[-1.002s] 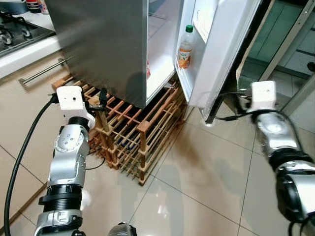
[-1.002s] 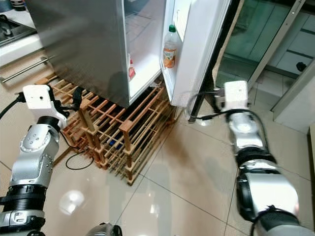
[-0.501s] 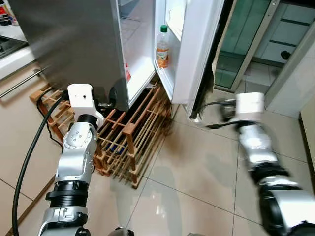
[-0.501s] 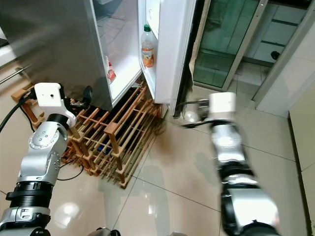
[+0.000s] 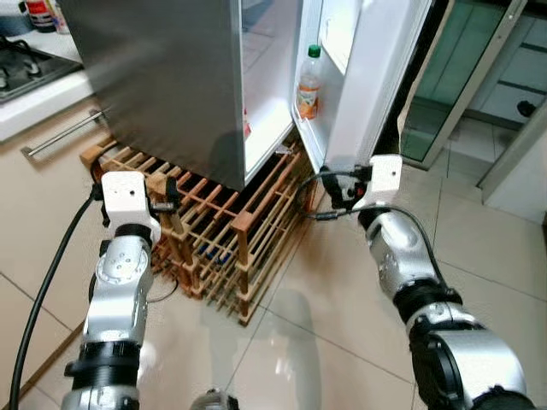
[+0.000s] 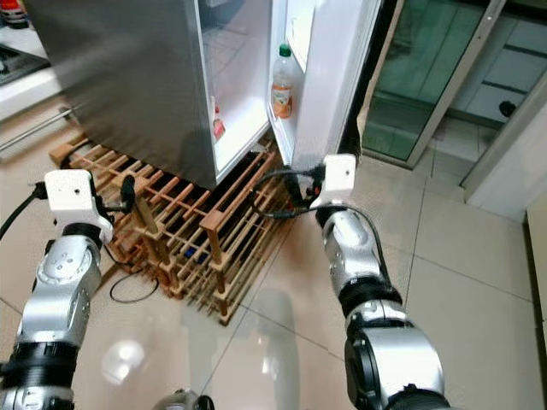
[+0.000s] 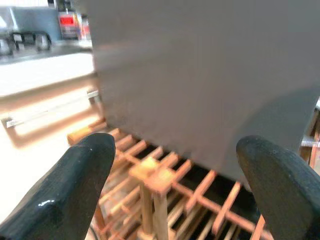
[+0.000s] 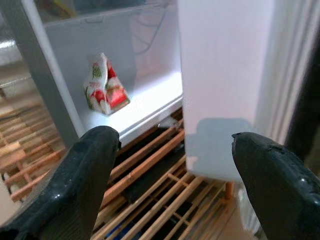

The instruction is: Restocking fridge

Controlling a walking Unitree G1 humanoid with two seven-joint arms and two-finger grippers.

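A steel fridge (image 5: 171,85) stands on a wooden rack (image 5: 222,235) over a tiled floor (image 5: 342,325), its white door (image 5: 367,77) swung open. A bottle (image 5: 308,82) of orange drink sits in the door shelf. A small red and white carton (image 8: 103,85) rests on the bottom shelf inside. The right gripper (image 8: 170,165) hangs low near the door's bottom edge, fingers spread wide apart and holding nothing. The left gripper (image 7: 175,175) hovers above the rack beside the fridge's steel side, fingers also wide apart and empty. A stove (image 5: 26,60) sits on the counter at far left.
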